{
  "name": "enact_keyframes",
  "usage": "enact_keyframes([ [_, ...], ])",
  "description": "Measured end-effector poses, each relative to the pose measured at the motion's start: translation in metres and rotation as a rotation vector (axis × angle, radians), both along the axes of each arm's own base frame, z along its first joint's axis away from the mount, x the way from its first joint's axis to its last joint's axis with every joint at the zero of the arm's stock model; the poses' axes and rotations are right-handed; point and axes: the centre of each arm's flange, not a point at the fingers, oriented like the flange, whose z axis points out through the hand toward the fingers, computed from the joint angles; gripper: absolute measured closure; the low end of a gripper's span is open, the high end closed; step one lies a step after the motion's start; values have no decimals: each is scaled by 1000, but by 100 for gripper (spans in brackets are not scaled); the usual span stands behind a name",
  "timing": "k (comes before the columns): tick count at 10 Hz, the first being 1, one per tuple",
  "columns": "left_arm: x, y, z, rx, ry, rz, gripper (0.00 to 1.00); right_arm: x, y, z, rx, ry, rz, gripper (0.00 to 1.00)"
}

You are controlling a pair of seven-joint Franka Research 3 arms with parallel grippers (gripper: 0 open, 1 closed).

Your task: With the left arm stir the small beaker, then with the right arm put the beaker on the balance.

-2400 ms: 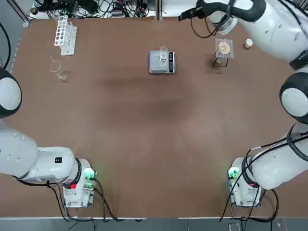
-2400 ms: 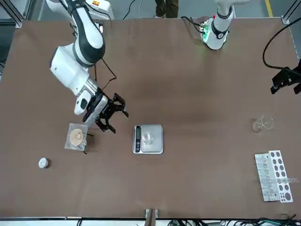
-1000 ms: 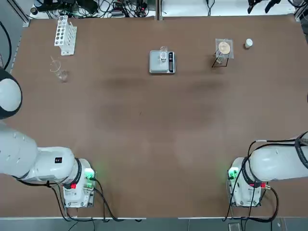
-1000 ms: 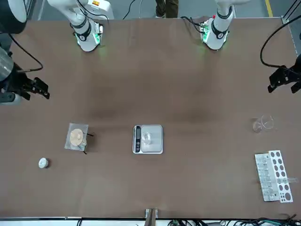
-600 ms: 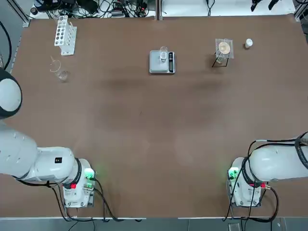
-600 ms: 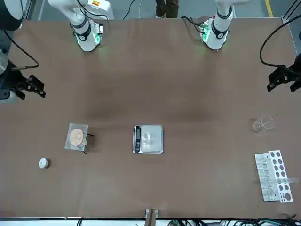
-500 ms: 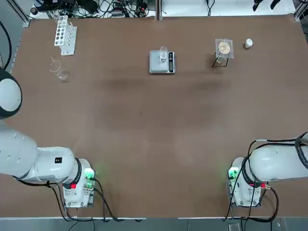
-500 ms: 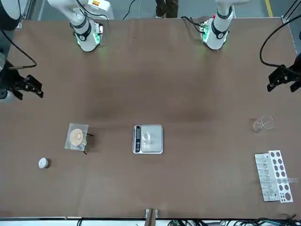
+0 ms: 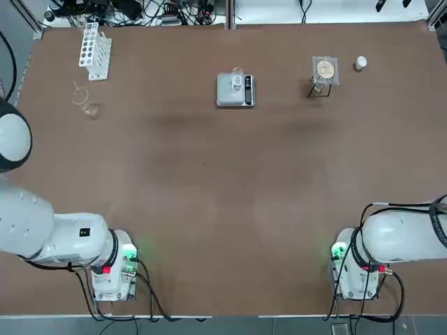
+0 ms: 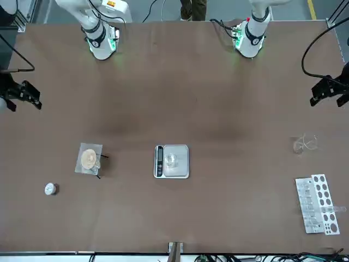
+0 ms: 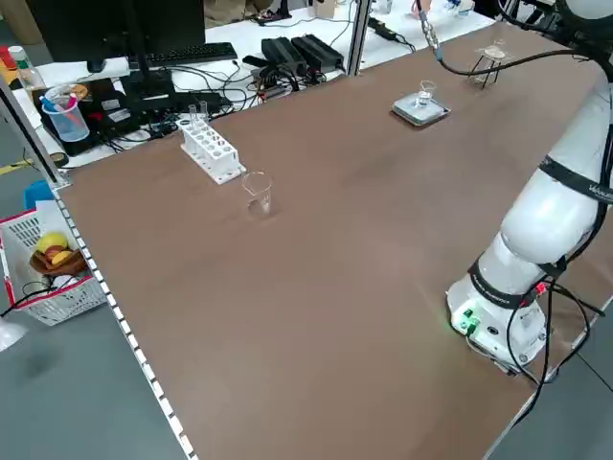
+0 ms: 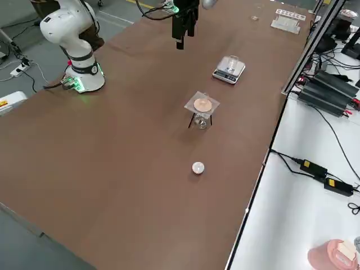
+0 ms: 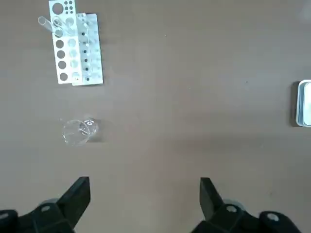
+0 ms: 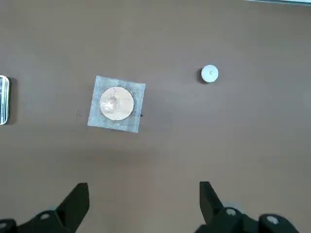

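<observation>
Fingers on both our grippers stand wide apart, holding nothing. Our left gripper (image 13: 145,204) hangs high, with the test-tube rack (image 13: 75,48) at eleven o'clock. The small beaker (image 9: 237,79) stands upright on the balance (image 9: 235,90), at twelve o'clock in the top view. Our right gripper (image 14: 144,206) hovers near the orange-disc stand (image 14: 116,103); we judge it the nearer arm.

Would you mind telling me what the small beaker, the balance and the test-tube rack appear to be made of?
The small beaker looks like clear glass: the platform shows through it. The balance seems to have a brushed metal or silver-grey plastic top with a dull sheen, and a dark strip along one side. The test-tube rack looks like matte white plastic, opaque, with rows of round holes.
</observation>
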Motion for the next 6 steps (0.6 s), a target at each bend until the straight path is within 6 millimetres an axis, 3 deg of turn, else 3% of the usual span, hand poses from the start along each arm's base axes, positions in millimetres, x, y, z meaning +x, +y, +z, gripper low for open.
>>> enact_keyframes([
  [6,0,0,0,0,2,0,0,-4,10,4,3,4,-29,0],
])
